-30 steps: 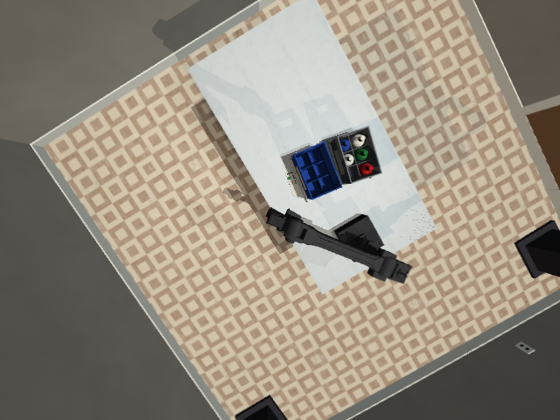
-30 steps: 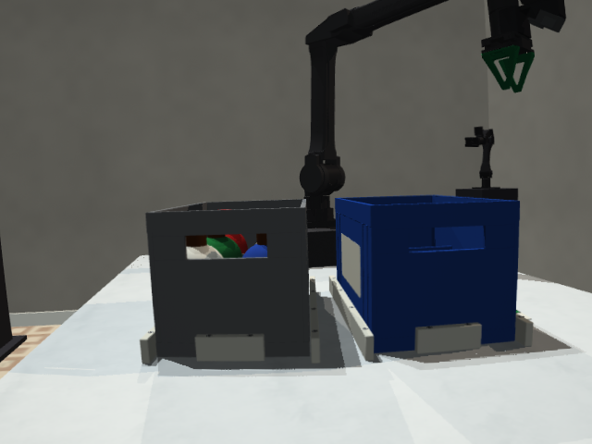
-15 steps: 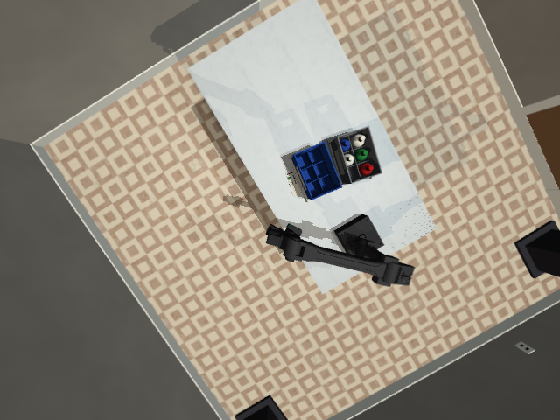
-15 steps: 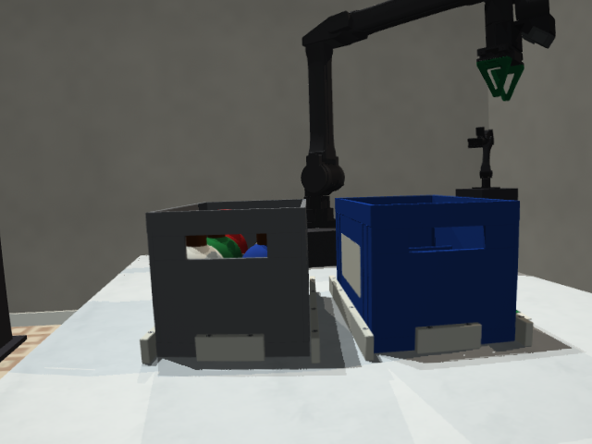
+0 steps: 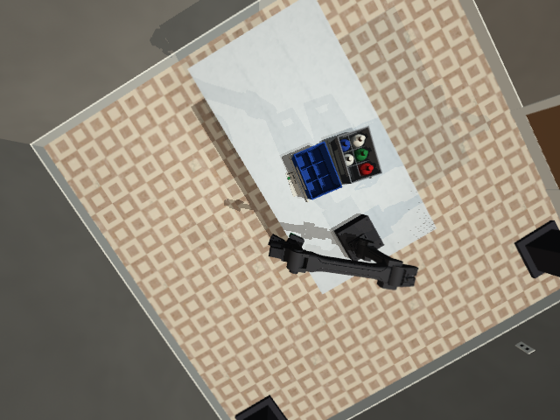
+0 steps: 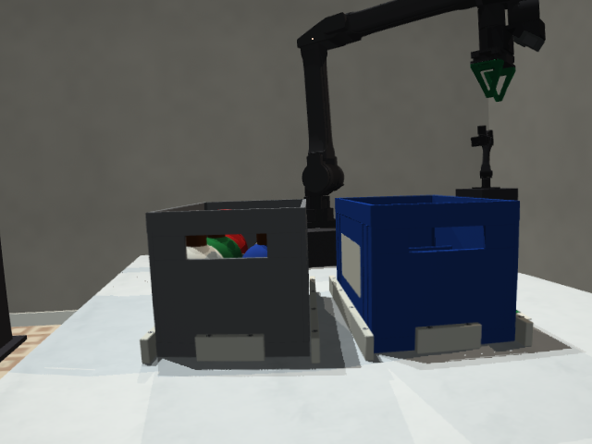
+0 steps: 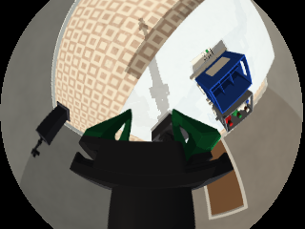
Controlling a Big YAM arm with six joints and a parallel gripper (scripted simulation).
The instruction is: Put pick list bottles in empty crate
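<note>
1. Arm (image 5: 348, 267) (image 6: 317, 95): bent, its forearm raised above the level of the blue crate (image 5: 338, 183) (image 6: 444, 287) (image 7: 224, 88); the wrist points down, clear of that crate.
2. Gripper (image 5: 295, 241) (image 6: 495, 97) (image 7: 152, 113): fingers partly open, moderately wide, holding and touching nothing.
3. Pick list (image 5: 290, 184) (image 7: 208, 54): on the table beside the blue crate; green and dark marks, too small to read.
4. Pale panel (image 6: 350, 265) (image 7: 218, 67): on the blue crate's side, no legible writing.
5. Dark grey crate (image 5: 375, 157) (image 6: 229, 296) (image 7: 228, 124): upright beside the blue crate, containing five bottles: two white, one blue, green and red.

The end effector (image 5: 294, 241) (image 6: 494, 98) (image 7: 152, 113) has swung farther from the blue crate (image 5: 332, 165) (image 6: 444, 291) (image 7: 205, 82) over 1 second.
</note>
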